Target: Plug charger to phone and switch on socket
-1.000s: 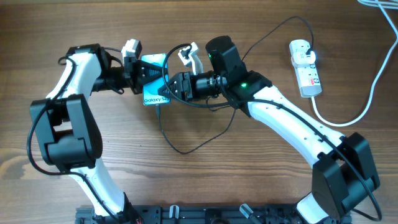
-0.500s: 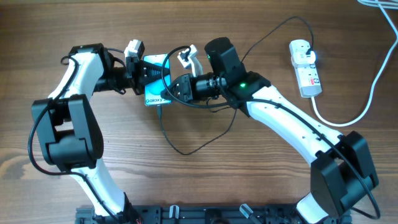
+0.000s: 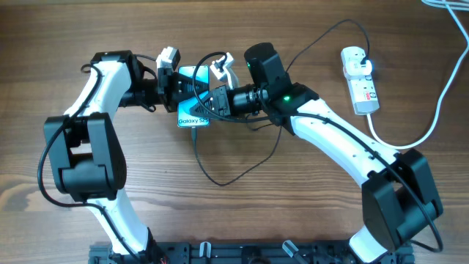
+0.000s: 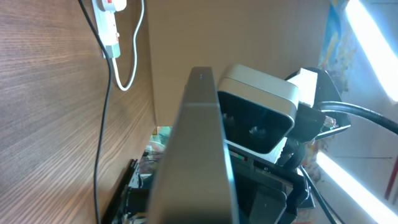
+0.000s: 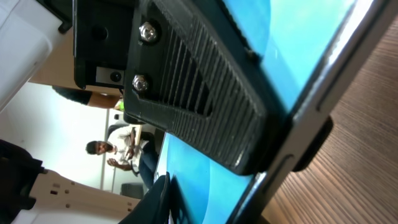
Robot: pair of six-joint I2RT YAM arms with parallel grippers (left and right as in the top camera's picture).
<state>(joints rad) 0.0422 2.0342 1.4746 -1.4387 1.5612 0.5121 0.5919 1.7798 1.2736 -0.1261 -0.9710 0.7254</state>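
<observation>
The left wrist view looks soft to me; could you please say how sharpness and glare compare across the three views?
Left wrist: the phone edge fills the centre, blurred, with bright glare at right. Right wrist: extreme close-up, the bright area at left washed out. Overhead: evenly lit and sharp, Galaxy text legible.

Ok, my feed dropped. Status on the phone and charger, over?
Left tool shut on phone. Right tool at phone, grip unclear. Charger cable meets phone's lower end. Socket far off, no tool near.
</observation>
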